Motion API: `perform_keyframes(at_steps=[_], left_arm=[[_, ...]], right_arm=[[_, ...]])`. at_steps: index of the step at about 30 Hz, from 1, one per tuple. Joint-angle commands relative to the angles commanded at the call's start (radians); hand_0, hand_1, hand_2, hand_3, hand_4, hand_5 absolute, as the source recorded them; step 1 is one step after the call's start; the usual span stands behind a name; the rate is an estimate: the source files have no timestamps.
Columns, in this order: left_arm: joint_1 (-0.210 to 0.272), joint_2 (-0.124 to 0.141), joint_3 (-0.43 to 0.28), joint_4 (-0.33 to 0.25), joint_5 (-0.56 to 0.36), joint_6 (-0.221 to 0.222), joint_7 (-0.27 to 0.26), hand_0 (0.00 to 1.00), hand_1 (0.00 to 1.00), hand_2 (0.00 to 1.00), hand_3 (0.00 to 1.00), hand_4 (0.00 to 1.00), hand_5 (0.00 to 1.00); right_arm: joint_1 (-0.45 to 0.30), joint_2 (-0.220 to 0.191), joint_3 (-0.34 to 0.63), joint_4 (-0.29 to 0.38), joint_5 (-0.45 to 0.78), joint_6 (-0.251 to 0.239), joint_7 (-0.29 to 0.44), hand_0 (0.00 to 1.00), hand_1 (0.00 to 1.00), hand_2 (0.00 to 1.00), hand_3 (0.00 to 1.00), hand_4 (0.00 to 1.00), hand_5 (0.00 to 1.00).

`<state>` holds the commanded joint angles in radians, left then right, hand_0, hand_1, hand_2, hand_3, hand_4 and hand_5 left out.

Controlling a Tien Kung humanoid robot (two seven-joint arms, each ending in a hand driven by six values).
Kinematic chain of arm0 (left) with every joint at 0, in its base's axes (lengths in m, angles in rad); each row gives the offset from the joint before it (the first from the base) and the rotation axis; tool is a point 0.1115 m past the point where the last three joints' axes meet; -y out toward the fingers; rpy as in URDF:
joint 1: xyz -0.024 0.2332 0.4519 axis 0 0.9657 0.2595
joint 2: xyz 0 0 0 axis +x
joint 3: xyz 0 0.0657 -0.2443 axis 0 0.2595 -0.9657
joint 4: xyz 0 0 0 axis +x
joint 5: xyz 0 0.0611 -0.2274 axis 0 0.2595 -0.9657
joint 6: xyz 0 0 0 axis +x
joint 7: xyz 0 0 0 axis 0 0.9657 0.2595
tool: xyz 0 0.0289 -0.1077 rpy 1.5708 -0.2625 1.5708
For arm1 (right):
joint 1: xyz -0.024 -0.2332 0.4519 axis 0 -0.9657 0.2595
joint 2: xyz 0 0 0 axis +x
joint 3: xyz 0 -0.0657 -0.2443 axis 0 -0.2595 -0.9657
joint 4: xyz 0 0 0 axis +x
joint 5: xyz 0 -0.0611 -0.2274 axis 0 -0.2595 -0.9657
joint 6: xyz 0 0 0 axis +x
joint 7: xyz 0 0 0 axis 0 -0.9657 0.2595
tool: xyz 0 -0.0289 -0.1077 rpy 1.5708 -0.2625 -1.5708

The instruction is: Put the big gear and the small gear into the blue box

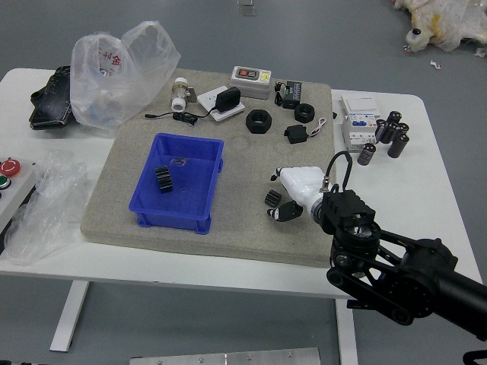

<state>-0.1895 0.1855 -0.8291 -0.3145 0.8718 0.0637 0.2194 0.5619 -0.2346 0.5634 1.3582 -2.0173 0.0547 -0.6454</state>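
My right hand [278, 195] reaches in from the right with its fingers spread around a small black gear [272, 198] on the grey mat. The gear shows between the thumb and the upper fingers; whether they touch it I cannot tell. Left of it stands the blue box [199, 182]. A larger black ribbed gear [163, 179] lies inside the box, near its left wall.
Behind are black rings [259, 121], a black cube [295, 134], an adapter [227, 99] with cable and a grey device [251, 82]. White boxes [359, 122] and black cylinders [397, 144] stand right. Plastic bags [114, 84] lie left.
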Motion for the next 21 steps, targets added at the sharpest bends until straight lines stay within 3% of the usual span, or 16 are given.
perform_keyframes(at_steps=[1, 2, 7, 8, 13, 14, 19, 20, 21], left_arm=[[0.0, 0.0, 0.0, 0.0, 0.0, 0.0, 0.0, 0.583, 0.533, 0.536, 0.643, 0.66, 0.164], [0.0, 0.0, 0.0, 0.0, 0.0, 0.0, 0.0, 0.583, 0.533, 0.535, 0.644, 0.661, 0.164], [-0.001, -0.001, -0.002, 0.0, 0.002, 0.0, 0.0, 0.583, 0.533, 0.535, 0.644, 0.661, 0.164], [-0.001, -0.001, -0.002, 0.0, 0.002, 0.0, 0.0, 0.584, 0.534, 0.537, 0.644, 0.661, 0.161], [-0.001, -0.001, -0.001, 0.0, 0.001, 0.0, 0.0, 0.584, 0.534, 0.537, 0.644, 0.661, 0.161], [-0.002, -0.001, -0.001, 0.0, 0.001, 0.0, 0.0, 0.584, 0.533, 0.537, 0.645, 0.661, 0.162], [-0.002, -0.002, 0.0, 0.0, 0.0, 0.0, 0.0, 0.584, 0.533, 0.537, 0.645, 0.661, 0.162], [-0.002, -0.002, 0.0, 0.0, 0.0, 0.0, 0.0, 0.584, 0.534, 0.537, 0.645, 0.661, 0.162], [-0.002, -0.002, 0.001, 0.0, 0.0, 0.0, 0.0, 0.584, 0.534, 0.537, 0.645, 0.661, 0.162]], right_arm=[[0.001, 0.002, -0.005, -0.005, 0.003, -0.003, 0.0, 0.186, 0.363, 0.685, 0.75, 0.768, 0.257], [0.001, 0.004, -0.009, -0.009, 0.004, -0.006, 0.0, 0.185, 0.343, 0.518, 0.691, 0.659, 0.179], [0.002, 0.012, -0.023, -0.025, 0.016, -0.035, 0.0, 0.185, 0.343, 0.518, 0.691, 0.659, 0.179], [0.002, 0.012, -0.024, -0.027, 0.019, -0.045, 0.0, 0.164, 0.312, 0.41, 0.628, 0.531, 0.148], [0.002, 0.012, -0.024, -0.032, 0.04, -0.089, 0.0, 0.164, 0.312, 0.41, 0.628, 0.531, 0.148], [0.002, 0.012, -0.025, -0.033, 0.044, -0.097, 0.0, 0.151, 0.299, 0.369, 0.543, 0.605, 0.107], [0.001, 0.012, -0.029, -0.038, 0.069, -0.128, 0.006, 0.151, 0.299, 0.369, 0.543, 0.605, 0.107], [0.001, 0.012, -0.03, -0.039, 0.074, -0.135, 0.009, 0.139, 0.29, 0.352, 0.432, 0.563, 0.108], [0.001, 0.013, -0.031, -0.041, 0.077, -0.141, 0.012, 0.139, 0.29, 0.352, 0.432, 0.563, 0.108]])
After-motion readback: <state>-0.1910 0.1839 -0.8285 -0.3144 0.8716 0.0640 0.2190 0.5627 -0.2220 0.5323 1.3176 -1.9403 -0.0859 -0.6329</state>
